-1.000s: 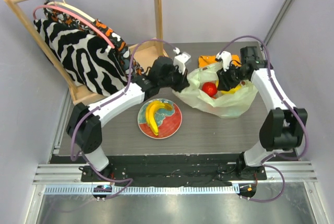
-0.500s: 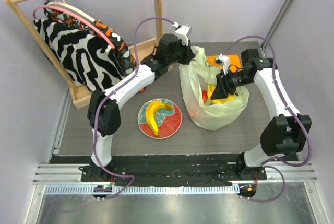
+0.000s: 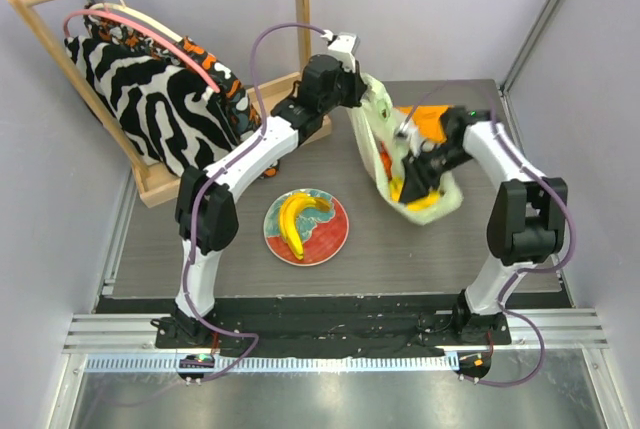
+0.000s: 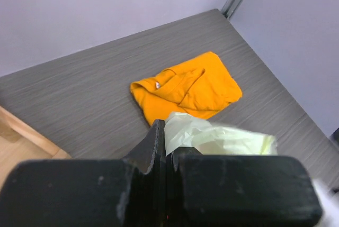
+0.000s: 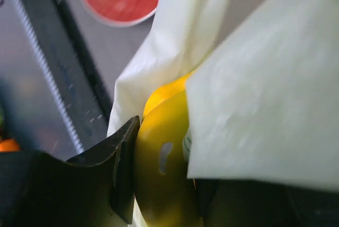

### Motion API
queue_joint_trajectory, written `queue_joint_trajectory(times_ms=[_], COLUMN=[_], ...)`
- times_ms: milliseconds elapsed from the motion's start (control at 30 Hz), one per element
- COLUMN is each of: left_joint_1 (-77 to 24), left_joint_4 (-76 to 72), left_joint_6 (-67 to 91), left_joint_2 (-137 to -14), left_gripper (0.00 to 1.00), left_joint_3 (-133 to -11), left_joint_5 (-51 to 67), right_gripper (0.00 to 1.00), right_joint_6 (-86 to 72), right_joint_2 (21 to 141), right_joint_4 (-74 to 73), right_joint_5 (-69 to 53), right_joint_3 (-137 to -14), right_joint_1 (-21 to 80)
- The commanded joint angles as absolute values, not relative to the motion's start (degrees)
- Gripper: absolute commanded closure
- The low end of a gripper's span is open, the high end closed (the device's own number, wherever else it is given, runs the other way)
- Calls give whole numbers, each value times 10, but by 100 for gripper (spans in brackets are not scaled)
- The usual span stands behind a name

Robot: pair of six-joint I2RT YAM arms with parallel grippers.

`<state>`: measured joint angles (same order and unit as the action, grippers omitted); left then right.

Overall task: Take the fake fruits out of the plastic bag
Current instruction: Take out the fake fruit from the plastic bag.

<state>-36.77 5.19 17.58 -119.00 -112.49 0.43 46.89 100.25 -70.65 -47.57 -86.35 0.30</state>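
Top external: left pincer (image 3: 360, 84) is pinched shut on the rim of the plastic bag (image 3: 385, 144). Right pincer (image 3: 412, 174) is inside it, partway closed round a yellow fake fruit (image 5: 159, 174). I'd draw it out slowly, bag taut.

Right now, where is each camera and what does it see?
Top external: high behind the left arm and right arm, looking down at table, plastic bag, plate.
Left wrist: looks down past the left tool, shut on the bag, at the orange cloth.
Right wrist: looks along the right tool, gripping a yellow fake fruit at the bag.
Shared: all show the bag; top and right wrist, the plate.
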Motion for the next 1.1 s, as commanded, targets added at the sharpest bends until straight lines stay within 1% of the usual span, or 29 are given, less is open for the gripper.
queue_joint_trajectory(times_ms=[0,133,167,300,367,400,433,467,500,533,600,633,667,700,733,800,833,900,933,967,1067], left_joint_1=[-374,-371,-371,-369,-368,-367,-366,-365,-363,-363,-360,-355,-352,-346,-337,-323,-317,-319,-323,-336,-379], left_joint_4=[11,28,29,37,44,44,44,45,44,42,45,48,59,70,82,86,68,38,2,-21,-52], left_joint_6=[166,164,165,143,134,130,130,129,129,129,136,143,149,157,170,198,237,280,329,345,359], left_joint_2=[-1165,-1158,-1156,-1158,-1162,-1161,-1159,-1158,-1151,-1148,-1135,-1128,-1121,-1112,-1095,-1072,-1048,-1028,-1013,-1007,-1000], left_gripper=[100,100,100,100,99,96,91,87,79,58,41,26,23,22,23,22,20,21,23,24,22], left_joint_3=[-1141,-1109,-1100,-1098,-1101,-1098,-1096,-1094,-1087,-1084,-1085,-1088,-1093,-1102,-1119,-1112,-1088,-1059,-1032,-1017,-972], left_joint_5=[-3,-8,-8,-4,-4,-4,-3,-3,21,26,33,34,42,55,113,201,290,368,402,452,470], right_gripper=[73,70,69,64,64,65,65,65,65,65,64,64,64,64,64,64,64,64,64,64,64], right_joint_6=[532,560,555,506,478,429,394,363,299,275,265,274,286,289,299,316,326,329,332,342,379], right_joint_2=[954,944,947,947,961,977,983,987,992,996,1009,1010,1009,1009,1009,1012,1012,1012,1011,1010,1008], right_joint_4=[-801,-852,-862,-861,-856,-844,-808,-782,-757,-719,-715,-723,-729,-729,-730,-742,-751,-752,-756,-759,-789], right_joint_5=[-463,-531,-538,-560,-614,-636,-678,-690,-700,-719,-723,-713,-706,-701,-697,-690,-689,-694,-694,-697,-707], right_joint_3=[-783,-862,-906,-988,-1020,-1026,-1027,-1026,-1024,-1027,-1040,-1045,-1044,-1041,-1033,-1028,-1028,-1027,-1029,-1029,-1029], right_joint_1=[27,16,16,15,-20,-33,-63,-75,-87,-104,-110,-110,-110,-110,-110,-110,-110,-110,-110,-110,-110])
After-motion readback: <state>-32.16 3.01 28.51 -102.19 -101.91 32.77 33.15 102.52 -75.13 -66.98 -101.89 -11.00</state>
